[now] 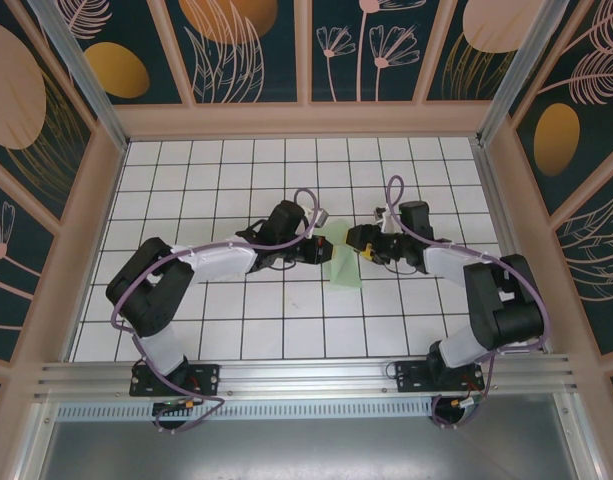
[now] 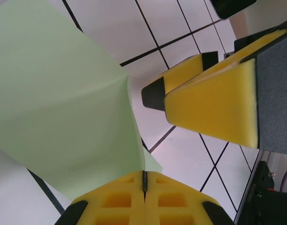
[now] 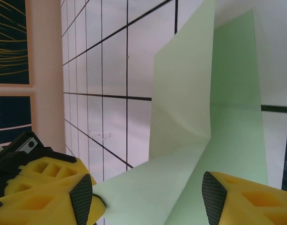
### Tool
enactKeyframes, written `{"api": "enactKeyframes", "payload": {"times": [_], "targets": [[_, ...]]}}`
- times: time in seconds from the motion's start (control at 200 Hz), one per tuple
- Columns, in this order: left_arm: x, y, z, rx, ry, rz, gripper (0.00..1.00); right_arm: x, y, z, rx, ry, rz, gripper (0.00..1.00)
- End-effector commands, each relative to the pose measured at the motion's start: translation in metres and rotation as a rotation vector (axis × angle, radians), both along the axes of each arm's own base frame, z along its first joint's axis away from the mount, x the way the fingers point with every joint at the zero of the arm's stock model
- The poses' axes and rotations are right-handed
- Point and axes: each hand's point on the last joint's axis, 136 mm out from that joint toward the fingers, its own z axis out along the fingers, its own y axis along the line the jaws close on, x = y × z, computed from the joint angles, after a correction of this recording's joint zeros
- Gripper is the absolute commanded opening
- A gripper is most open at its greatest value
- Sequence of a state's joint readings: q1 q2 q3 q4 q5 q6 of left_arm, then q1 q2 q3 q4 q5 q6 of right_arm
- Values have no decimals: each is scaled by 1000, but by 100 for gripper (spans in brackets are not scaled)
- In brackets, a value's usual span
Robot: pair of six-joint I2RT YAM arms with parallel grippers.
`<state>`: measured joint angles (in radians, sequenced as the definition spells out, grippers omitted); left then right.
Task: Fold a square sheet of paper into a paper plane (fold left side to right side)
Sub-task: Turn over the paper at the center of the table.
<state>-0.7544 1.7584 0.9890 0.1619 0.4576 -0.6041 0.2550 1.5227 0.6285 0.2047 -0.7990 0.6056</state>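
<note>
The square sheet of paper (image 1: 344, 270) is pale mint green and partly folded, lying mid-table between both grippers. In the left wrist view the sheet (image 2: 63, 103) rises as a curved flap, and my left gripper (image 2: 144, 174) is shut on its edge. From above, the left gripper (image 1: 319, 250) sits at the middle of the sheet's left edge. My right gripper (image 1: 352, 240) faces it from the right. In the right wrist view the right gripper (image 3: 148, 199) stands open, with a lifted layer of the sheet (image 3: 180, 140) passing between its fingertips. Its yellow fingers (image 2: 213, 98) also appear in the left wrist view.
White grid tiles (image 1: 286, 320) cover the table, enclosed by pinkish walls (image 1: 101, 200) on the left, back and right. Both arms bend inward from their bases at the near edge, and the right arm's elbow (image 1: 501, 300) stands at the right.
</note>
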Motion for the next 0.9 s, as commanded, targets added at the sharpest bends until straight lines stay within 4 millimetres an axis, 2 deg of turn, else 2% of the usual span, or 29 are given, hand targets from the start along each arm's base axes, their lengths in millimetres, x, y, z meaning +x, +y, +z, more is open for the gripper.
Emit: {"api": "enactKeyframes", "payload": {"times": [0.0,0.11,0.27,0.405,0.646,0.896], "targets": [[-4,3,0,-19,3,6,7,-4,9,-1,56,12,26,69],[-4,5,-6,-16,14,19,8,-4,11,-7,49,26,25,73],[-6,9,-16,-18,33,43,8,-6,17,-9,92,38,30,73],[-8,12,-24,-18,51,59,8,-5,19,-18,63,51,22,73],[-6,16,-21,-22,42,72,8,-3,14,-26,3,52,5,73],[-7,18,-21,-20,42,77,9,8,18,-22,24,46,12,73]]}}
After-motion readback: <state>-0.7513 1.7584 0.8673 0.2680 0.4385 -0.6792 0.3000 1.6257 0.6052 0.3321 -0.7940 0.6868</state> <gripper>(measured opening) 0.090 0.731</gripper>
